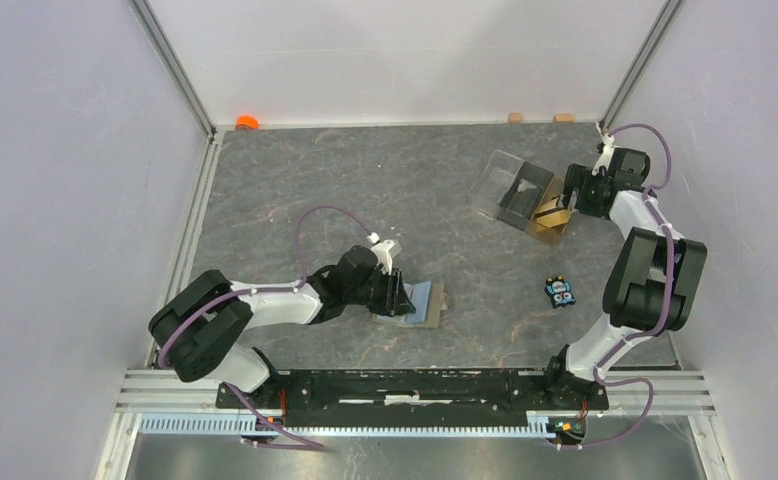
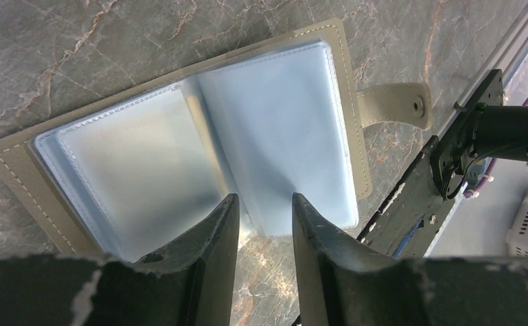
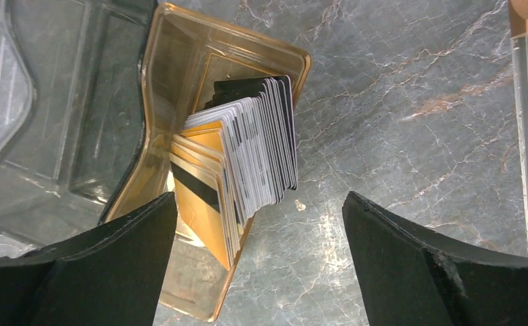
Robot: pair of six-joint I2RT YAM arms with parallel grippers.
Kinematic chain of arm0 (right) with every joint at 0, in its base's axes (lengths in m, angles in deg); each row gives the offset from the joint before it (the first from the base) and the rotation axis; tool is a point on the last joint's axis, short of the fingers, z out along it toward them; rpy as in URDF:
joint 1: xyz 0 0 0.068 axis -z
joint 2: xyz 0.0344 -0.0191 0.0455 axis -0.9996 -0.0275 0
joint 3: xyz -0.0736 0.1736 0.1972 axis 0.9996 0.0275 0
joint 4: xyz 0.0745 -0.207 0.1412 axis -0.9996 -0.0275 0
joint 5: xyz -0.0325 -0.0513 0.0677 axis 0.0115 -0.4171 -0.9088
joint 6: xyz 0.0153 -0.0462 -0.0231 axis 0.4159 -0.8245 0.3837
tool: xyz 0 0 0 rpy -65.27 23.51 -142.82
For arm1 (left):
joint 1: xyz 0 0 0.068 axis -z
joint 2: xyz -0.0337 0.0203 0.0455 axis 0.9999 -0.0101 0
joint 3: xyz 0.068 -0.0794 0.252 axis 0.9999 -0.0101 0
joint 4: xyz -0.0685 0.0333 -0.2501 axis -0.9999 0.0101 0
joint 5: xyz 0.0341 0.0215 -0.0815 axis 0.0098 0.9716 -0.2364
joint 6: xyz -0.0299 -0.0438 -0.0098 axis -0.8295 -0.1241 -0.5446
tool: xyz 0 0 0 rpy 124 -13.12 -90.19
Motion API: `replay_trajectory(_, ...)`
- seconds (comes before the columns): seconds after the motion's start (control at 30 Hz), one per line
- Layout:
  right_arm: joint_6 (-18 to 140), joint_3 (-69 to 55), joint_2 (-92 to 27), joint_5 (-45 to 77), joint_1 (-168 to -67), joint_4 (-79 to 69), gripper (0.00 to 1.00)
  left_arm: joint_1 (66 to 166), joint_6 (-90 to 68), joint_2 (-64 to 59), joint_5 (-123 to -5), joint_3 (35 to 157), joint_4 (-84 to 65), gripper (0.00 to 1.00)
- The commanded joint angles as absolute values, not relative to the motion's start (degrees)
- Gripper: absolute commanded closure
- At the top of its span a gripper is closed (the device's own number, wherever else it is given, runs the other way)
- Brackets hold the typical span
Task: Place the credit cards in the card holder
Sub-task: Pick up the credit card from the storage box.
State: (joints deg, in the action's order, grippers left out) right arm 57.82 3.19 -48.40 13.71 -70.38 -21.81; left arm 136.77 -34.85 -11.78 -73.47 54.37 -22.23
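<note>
The olive-khaki card holder (image 1: 427, 303) lies open flat on the table, pale blue-grey plastic sleeves (image 2: 180, 149) up and tab flap (image 2: 393, 105) out to one side. My left gripper (image 1: 402, 295) (image 2: 265, 198) is low at its near edge, jaws narrowly apart astride the edge of a sleeve page, with table showing between them. The credit cards (image 3: 248, 156) (image 1: 550, 212) stand as a fanned stack, gold and white, in an amber tray (image 3: 248, 30). My right gripper (image 1: 571, 195) (image 3: 260, 196) hangs wide open just over the stack, holding nothing.
A clear plastic box (image 1: 505, 185) (image 3: 44, 122) adjoins the amber tray. A small black-and-blue figure (image 1: 560, 291) lies near the right arm. An orange object (image 1: 247, 122) and two tan blocks (image 1: 514, 117) sit at the back wall. The black base rail (image 2: 410, 204) runs close to the holder.
</note>
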Motion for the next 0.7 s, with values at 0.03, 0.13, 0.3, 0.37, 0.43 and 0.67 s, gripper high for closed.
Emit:
replay_trajectory(0.03, 55.6, -0.6, -52.0, 15.5, -70.3, -21.4, 0.05, 137.4, -34.3, -13.1, -72.2, 56.5, -24.4, 0.61)
replay_trajectory(0.13, 55.2, -1.3, -52.7, 17.9, -70.3, -22.0, 0.07, 137.5, -34.4, -13.8, -72.3, 56.6, -24.5, 0.62)
replay_trajectory(0.3, 55.1, -1.5, -51.8, 20.7, -70.3, -22.6, 0.12, 137.5, -34.5, -14.1, -72.3, 56.5, -24.7, 0.63)
replay_trajectory(0.37, 55.0, -1.2, -50.9, 21.9, -70.3, -22.7, 0.15, 137.5, -34.5, -14.1, -72.2, 56.4, -24.7, 0.63)
replay_trajectory(0.43, 55.0, -1.1, -50.0, 22.4, -70.3, -22.8, 0.18, 137.5, -34.5, -13.9, -72.2, 56.2, -24.7, 0.63)
replay_trajectory(0.67, 54.9, -0.8, -48.5, 22.7, -70.2, -23.4, 0.27, 137.5, -34.7, -13.7, -72.1, 55.8, -24.9, 0.64)
